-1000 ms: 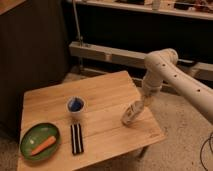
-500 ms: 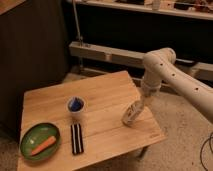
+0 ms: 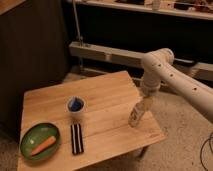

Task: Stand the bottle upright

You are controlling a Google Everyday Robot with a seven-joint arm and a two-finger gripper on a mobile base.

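The whitish bottle is on the right part of the wooden table, near its right edge. It leans, with its upper end toward the upper right. My gripper comes down from the white arm and is right at the bottle's upper end, touching or around it. I cannot tell which.
A small blue cup stands upright mid-table. A green plate with a carrot lies at the front left. A black-and-white striped bar lies beside the plate. The table's right edge is close to the bottle.
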